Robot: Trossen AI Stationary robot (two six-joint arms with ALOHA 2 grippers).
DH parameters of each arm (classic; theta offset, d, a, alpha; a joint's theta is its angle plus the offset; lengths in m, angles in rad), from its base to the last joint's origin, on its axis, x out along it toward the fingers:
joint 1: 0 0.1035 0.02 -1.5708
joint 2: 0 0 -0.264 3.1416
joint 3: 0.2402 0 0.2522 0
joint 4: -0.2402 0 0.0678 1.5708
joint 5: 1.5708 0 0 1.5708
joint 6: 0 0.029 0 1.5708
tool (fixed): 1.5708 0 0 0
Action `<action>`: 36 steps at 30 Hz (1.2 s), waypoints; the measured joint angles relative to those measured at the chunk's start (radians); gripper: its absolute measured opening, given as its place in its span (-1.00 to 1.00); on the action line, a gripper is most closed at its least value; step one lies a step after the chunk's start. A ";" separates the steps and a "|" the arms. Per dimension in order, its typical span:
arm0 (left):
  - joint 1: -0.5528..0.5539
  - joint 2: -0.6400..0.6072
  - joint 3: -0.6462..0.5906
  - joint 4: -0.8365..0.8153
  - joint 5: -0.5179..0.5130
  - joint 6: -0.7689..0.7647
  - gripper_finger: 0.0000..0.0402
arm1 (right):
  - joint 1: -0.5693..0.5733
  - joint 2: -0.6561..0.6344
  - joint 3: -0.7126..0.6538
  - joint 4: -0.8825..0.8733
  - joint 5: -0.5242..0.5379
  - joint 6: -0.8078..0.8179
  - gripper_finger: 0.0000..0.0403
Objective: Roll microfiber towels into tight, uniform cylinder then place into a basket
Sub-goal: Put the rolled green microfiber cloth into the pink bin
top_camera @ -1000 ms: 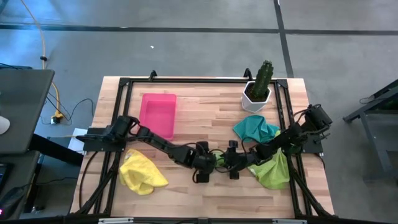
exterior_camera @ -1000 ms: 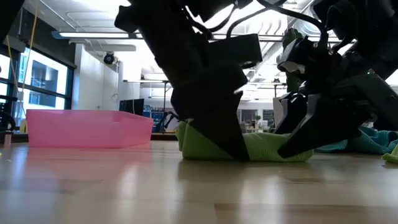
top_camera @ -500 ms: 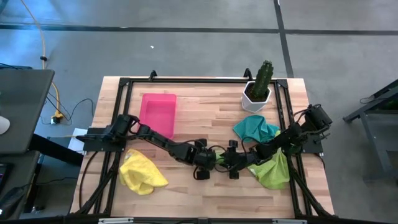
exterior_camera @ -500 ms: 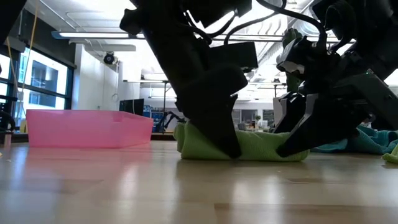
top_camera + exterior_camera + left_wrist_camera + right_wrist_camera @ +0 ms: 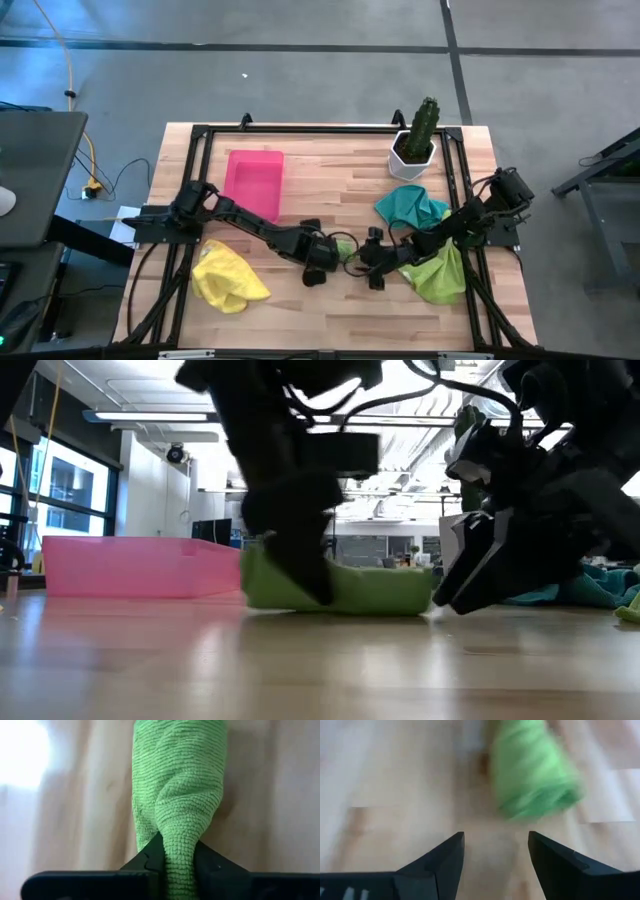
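A lime green towel, rolled into a short cylinder (image 5: 360,590), lies on the table near its middle (image 5: 346,250). My left gripper (image 5: 326,260) is shut on the roll near its middle. My right gripper (image 5: 368,264) stands open just right of the roll's right end (image 5: 532,770), apart from it. The pink basket (image 5: 253,183) sits at the far left. A yellow towel (image 5: 228,277) lies crumpled near the front left. A teal towel (image 5: 410,207) and another lime green towel (image 5: 438,272) lie at the right. My left gripper pinches the roll near its middle between its two fingers (image 5: 150,860), and the cloth bunches narrow where they close on it. The fingers slant down from the table's left and lie along the roll. The roll's underside (image 5: 370,608) rests on the table.
A white pot with a green cactus (image 5: 413,150) stands at the far right. A black frame (image 5: 300,130) runs along the table's edges. Bare wood lies between the basket and the pot and along the front edge.
My left gripper has shut on the roll near its middle and drawn back toward the table's left edge. The roll has slid along the table with it, away from my right gripper, and keeps its rolled shape.
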 joint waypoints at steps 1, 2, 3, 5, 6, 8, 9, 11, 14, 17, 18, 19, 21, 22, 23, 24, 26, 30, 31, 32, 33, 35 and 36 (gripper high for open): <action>0.002 -0.016 -0.001 -0.039 -0.011 0.001 -0.82 | 0.000 0.000 0.000 0.009 -0.023 0.016 0.06; 0.007 -0.033 -0.001 -0.078 -0.021 0.000 -0.82 | -0.003 -0.004 0.000 0.012 -0.044 0.024 0.06; 0.012 -0.049 0.000 -0.118 -0.027 0.000 -0.82 | -0.006 -0.010 0.000 0.012 -0.063 0.036 0.06; 0.018 -0.090 0.000 -0.213 -0.052 0.000 -0.84 | -0.014 -0.019 0.000 0.024 -0.104 0.049 0.06; 0.023 -0.110 0.000 -0.241 -0.076 0.001 -0.85 | -0.019 -0.027 0.000 0.021 -0.115 0.046 0.06; 0.032 -0.156 0.000 -0.287 -0.112 -0.005 -0.86 | -0.024 -0.037 0.001 0.036 -0.134 0.011 0.06; 0.039 -0.184 0.000 -0.319 -0.122 -0.006 -0.86 | -0.027 -0.043 0.000 0.032 -0.135 -0.013 0.06; 0.050 -0.230 0.002 -0.347 -0.151 -0.005 -0.86 | -0.029 -0.047 0.000 0.037 -0.136 -0.057 0.06; 0.073 -0.310 0.001 -0.431 -0.201 0.005 -0.86 | -0.032 -0.047 0.000 0.031 -0.137 -0.094 0.06; 0.108 -0.416 -0.043 -0.471 -0.217 0.027 -0.86 | -0.032 -0.047 0.000 0.025 -0.139 -0.095 0.06; 0.123 -0.452 -0.068 -0.467 -0.212 0.034 -0.86 | -0.032 -0.047 0.001 0.018 -0.138 -0.090 0.06; 0.139 -0.488 -0.102 -0.458 -0.206 0.037 -0.86 | -0.032 -0.047 0.000 0.016 -0.138 -0.089 0.06; 0.169 -0.568 -0.187 -0.464 -0.197 0.050 -0.86 | -0.032 -0.043 0.001 0.018 -0.139 -0.091 0.06; 0.182 -0.605 -0.228 -0.454 -0.197 0.068 -0.86 | -0.032 -0.042 0.001 0.011 -0.138 -0.093 0.06; 0.199 -0.647 -0.278 -0.435 -0.198 0.088 -0.86 | -0.032 -0.042 0.000 0.010 -0.138 -0.093 0.06; 0.215 -0.686 -0.325 -0.433 -0.194 0.110 -0.86 | -0.032 -0.042 0.000 0.008 -0.138 -0.091 0.06; 0.242 -0.750 -0.422 -0.394 -0.179 0.129 -0.86 | -0.032 -0.042 0.000 0.000 -0.138 -0.086 0.06; 0.288 -0.861 -0.605 -0.297 -0.118 0.128 -0.86 | -0.032 -0.042 0.000 -0.011 -0.138 -0.083 0.06; 0.296 -0.882 -0.648 -0.268 -0.113 0.121 -0.86 | -0.032 -0.042 0.000 -0.013 -0.138 -0.083 0.06; 0.302 -0.901 -0.686 -0.257 -0.112 0.119 -0.86 | -0.032 -0.042 0.000 -0.009 -0.138 -0.083 0.06; 0.304 -0.906 -0.711 -0.235 -0.099 0.112 -0.86 | -0.032 -0.042 0.001 -0.010 -0.138 -0.083 0.06; 0.304 -0.917 -0.732 -0.134 -0.058 0.124 -0.86 | -0.032 -0.042 0.000 -0.013 -0.137 -0.083 0.06; 0.305 -0.927 -0.739 -0.132 -0.047 0.131 -0.86 | -0.032 -0.042 0.000 -0.013 -0.137 -0.083 0.06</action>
